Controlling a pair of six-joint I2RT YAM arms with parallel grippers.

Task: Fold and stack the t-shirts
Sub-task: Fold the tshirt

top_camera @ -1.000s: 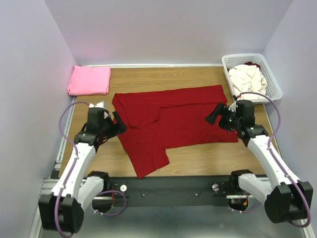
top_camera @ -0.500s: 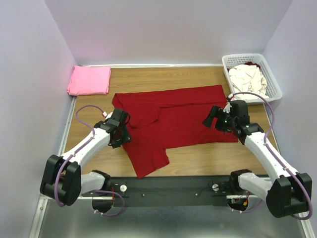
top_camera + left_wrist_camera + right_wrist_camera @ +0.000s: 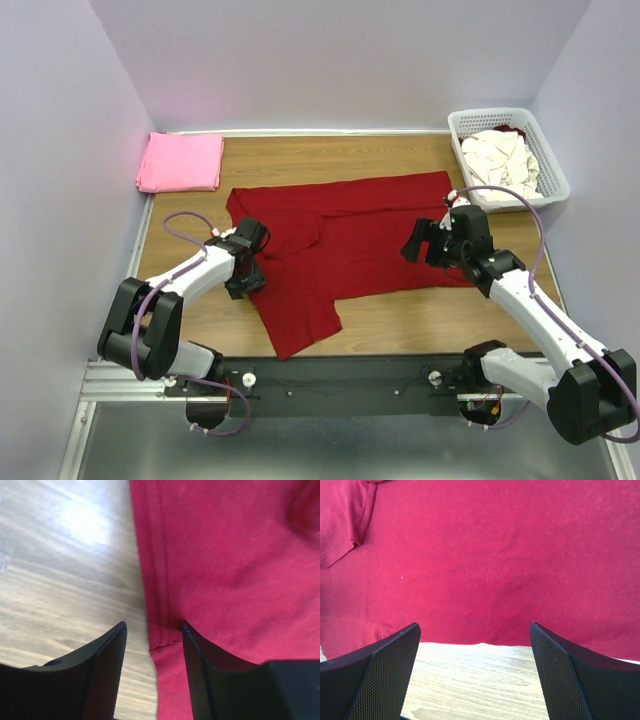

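Straddling the hem of the dark red t-shirt (image 3: 350, 240) with my left gripper (image 3: 153, 627), and what a close view from the wrist: one finger sits over the bare wooden table (image 3: 60, 555), the other over red cloth, and the stitched edge runs right up between them. My jaws are partly spread, a clear gap showing, nothing pinched. From above, that gripper sits low at the shirt's left side, just where the cloth turns down into a flap that reaches toward my bases.

Over on the other side, my right gripper (image 3: 412, 245) is spread wide and points in across the shirt's right half. Its wrist camera shows both mesh-faced fingers (image 3: 380, 675) well apart, with the shirt's near edge and a strip of table between them. No cloth is in that grip.

The red shirt lies open across the middle of the table, wrinkled, with a fold line across its far part. A bright pink t-shirt (image 3: 181, 162) rests folded at the far left corner. Cream-white t-shirts (image 3: 500, 160) are heaped in the white basket (image 3: 488, 114) at the far right.
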